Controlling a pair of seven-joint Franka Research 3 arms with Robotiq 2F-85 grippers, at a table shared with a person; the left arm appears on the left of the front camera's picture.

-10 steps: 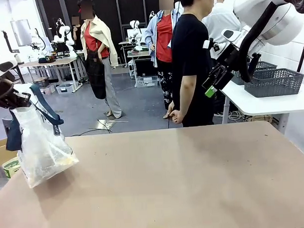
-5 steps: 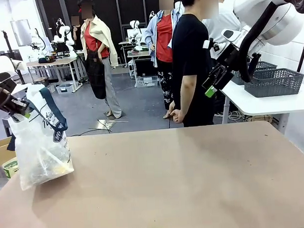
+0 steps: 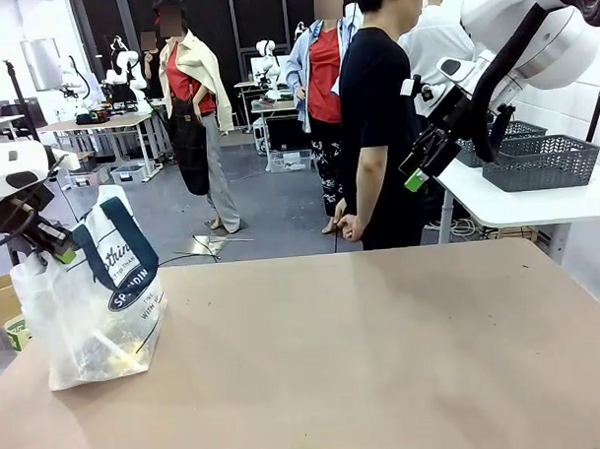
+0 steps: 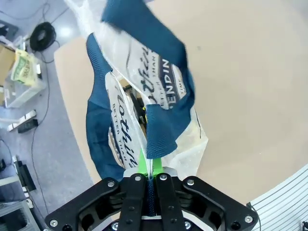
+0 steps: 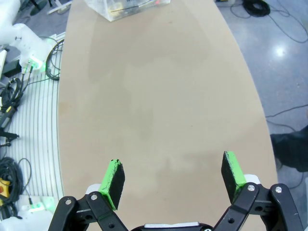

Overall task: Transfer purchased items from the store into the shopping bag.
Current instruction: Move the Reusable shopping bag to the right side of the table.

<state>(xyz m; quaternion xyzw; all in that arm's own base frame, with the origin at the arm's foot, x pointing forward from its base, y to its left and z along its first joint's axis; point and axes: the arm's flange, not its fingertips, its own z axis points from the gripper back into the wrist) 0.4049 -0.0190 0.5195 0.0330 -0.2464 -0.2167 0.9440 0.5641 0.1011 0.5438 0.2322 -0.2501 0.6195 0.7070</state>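
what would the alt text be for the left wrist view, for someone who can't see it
Seen from above, the left gripper is shut on the top edge of the shopping bag, a translucent whitish bag with dark blue handles and a dark blue logo, which hangs down onto the tan table. Small packaged items show dimly inside it, and grey floor with cables lies beyond the table's edge.

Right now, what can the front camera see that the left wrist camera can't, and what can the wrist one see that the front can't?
Front view alone: the person at the far side, the right gripper raised, and a dark grey basket on the side table. Left wrist view alone: the left gripper from close up, shut on the shopping bag, and cables on the floor. Both share the bag with blue handles, its dark logo, and the tan table.
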